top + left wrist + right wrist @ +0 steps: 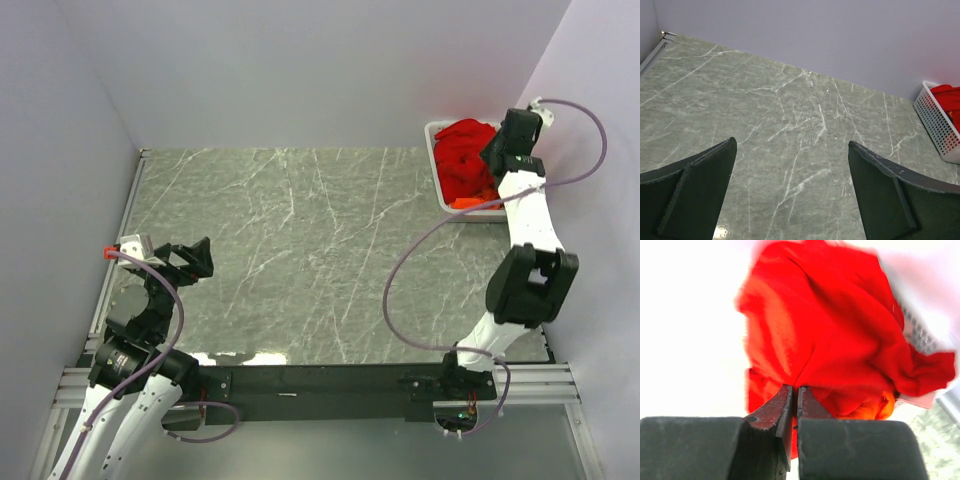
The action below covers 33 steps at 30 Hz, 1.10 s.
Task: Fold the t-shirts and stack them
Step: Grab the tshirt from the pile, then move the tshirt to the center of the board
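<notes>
A bright red t-shirt (463, 158) lies bunched in the white basket (437, 172) at the table's far right. A strip of an orange t-shirt (472, 203) shows beneath it at the basket's near end. My right gripper (496, 152) is up above the basket. In the right wrist view my right gripper (796, 388) is shut, and a fold of the red t-shirt (830, 325) is pinched between its tips. Orange cloth (875, 410) peeks out below the red. My left gripper (205, 257) hovers open over the table's near left; in its own view the left gripper (792, 145) holds nothing.
The green marbled tabletop (300, 240) stretches between the arms. Pale walls close it in at the back and sides. The basket (936, 126) shows at the far right of the left wrist view, red cloth (950, 99) inside. A metal rail (128, 215) runs along the left edge.
</notes>
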### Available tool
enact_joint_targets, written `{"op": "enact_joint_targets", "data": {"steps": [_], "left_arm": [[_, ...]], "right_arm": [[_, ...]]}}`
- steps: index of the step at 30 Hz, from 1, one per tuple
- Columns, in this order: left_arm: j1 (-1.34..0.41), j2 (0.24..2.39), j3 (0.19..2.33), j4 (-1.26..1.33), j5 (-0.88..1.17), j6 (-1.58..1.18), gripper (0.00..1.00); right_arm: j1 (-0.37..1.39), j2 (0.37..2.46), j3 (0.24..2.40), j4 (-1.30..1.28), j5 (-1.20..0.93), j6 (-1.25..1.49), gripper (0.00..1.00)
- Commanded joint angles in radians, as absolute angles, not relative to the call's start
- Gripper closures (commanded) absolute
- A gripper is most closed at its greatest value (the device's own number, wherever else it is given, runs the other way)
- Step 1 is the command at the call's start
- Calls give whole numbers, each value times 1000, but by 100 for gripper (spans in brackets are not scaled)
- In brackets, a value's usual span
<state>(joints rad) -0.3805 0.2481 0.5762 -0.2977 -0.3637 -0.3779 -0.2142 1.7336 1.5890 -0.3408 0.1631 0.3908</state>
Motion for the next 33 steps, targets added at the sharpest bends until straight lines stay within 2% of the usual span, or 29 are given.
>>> {"op": "enact_joint_targets", "data": {"steps": [1,6,10,13,19,24,27,30,33], "left_arm": [[-382,239,601,-281,-359,-357,1],[-383,241,603,-284,-361,-357,1],[-383,245,606,-288,-365,-362,1],[-383,247,606,-290,-371,-365,1],[-382,255,606,-287,-361,-365,0],[-382,259,604,-282,-354,-367,1],[-382,265,603,-276,-348,-367,1],[-382,278,604,-270,-331,-367,0],[-382,291,609,-276,-322,-374,1]], "right_arm": [[-144,1557,1641,-313,250,273,100],[-5,1467,1730,-370,311,129,100],[82,1367,1736,-403,165,118,100],[176,1336,1746,-445,138,94,100],[483,1310,1692,-500,124,156,100],[731,1420,1695,-476,121,294,100],[851,1564,1813,-512,185,350,100],[906,1689,1939,-540,207,365,100],[930,1721,1953,-509,203,361,100]]}}
